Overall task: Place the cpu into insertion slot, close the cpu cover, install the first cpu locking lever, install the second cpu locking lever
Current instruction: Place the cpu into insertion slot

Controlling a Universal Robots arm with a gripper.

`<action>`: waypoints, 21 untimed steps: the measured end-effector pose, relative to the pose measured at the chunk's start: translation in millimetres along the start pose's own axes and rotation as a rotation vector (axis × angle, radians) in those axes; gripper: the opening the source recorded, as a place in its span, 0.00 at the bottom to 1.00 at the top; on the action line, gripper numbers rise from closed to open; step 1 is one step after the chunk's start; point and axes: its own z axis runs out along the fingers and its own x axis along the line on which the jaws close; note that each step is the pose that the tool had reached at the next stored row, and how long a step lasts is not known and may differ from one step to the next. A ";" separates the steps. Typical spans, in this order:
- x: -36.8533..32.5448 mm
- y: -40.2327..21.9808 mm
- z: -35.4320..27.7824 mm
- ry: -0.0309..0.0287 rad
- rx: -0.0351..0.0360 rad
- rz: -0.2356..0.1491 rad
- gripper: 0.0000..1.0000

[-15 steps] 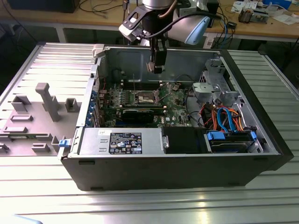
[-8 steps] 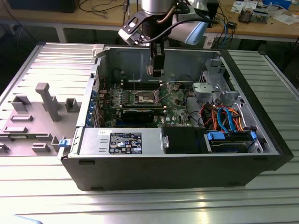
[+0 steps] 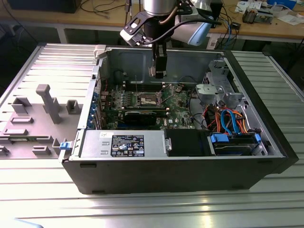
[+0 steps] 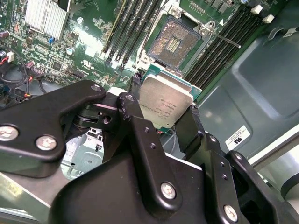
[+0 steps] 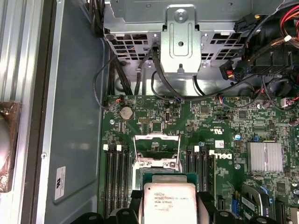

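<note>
My gripper is shut on the cpu, a small square chip with a silver top, pinched by its edges between the two black fingers. The first wrist view also has the cpu in my gripper. The insertion slot lies open on the green motherboard just beyond the chip, its dark pin field bare. The cpu cover stands raised over the slot. A thin locking lever juts out beside the slot. In the exterior view my gripper hangs inside the case above the insertion slot.
Black memory slots flank the socket on both sides. A metal drive cage with cables stands beyond the board, and a finned heat sink sits to one side. The case walls and the power supply ring the motherboard.
</note>
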 end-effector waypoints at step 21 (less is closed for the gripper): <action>1.7 -0.5 6.2 -0.0004 0.0002 0.000 0.54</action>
